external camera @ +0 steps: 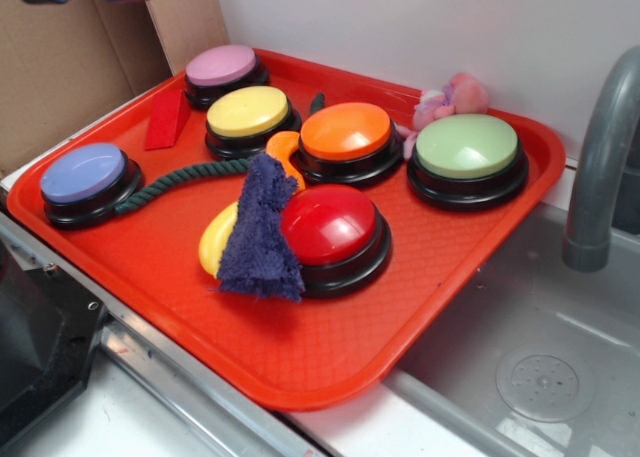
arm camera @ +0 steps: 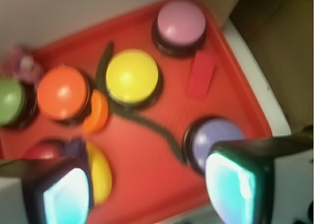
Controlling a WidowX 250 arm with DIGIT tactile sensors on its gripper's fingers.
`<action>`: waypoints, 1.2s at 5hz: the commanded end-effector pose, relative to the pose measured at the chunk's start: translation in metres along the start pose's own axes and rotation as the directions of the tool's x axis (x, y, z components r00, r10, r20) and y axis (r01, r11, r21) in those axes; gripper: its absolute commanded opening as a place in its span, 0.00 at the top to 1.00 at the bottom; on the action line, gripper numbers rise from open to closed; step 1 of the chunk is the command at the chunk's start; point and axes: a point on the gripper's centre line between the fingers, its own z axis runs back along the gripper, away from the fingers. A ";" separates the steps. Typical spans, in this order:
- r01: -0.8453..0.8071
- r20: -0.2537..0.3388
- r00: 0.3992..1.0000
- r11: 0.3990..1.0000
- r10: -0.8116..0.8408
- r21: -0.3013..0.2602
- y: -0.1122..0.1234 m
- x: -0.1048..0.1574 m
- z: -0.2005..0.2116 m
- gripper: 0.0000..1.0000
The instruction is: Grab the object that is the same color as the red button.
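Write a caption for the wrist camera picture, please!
Open gripper above a red tray of colorful buttons, near the small red block.

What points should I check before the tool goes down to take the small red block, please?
1. Target found: ok. The red block lies flat on the tray, between the pink button and the purple button.
2. Colour match with the red button: ok.
3. Tool open: ok, fingers apart, nothing between them.
4. Tool above the block: not ok, the block sits up and to the right in the wrist view.
5. Block free of clutter: ok, the rope and blue cloth are apart from it.
6. Height above the tray: cannot tell.
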 end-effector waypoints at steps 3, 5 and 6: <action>-0.252 0.177 0.954 0.967 0.240 0.046 0.062 0.072 -0.096 0.00; -0.292 0.183 0.943 0.955 0.278 0.053 0.083 0.071 -0.127 0.00; -0.305 0.156 0.943 0.951 0.295 0.047 0.091 0.072 -0.137 0.00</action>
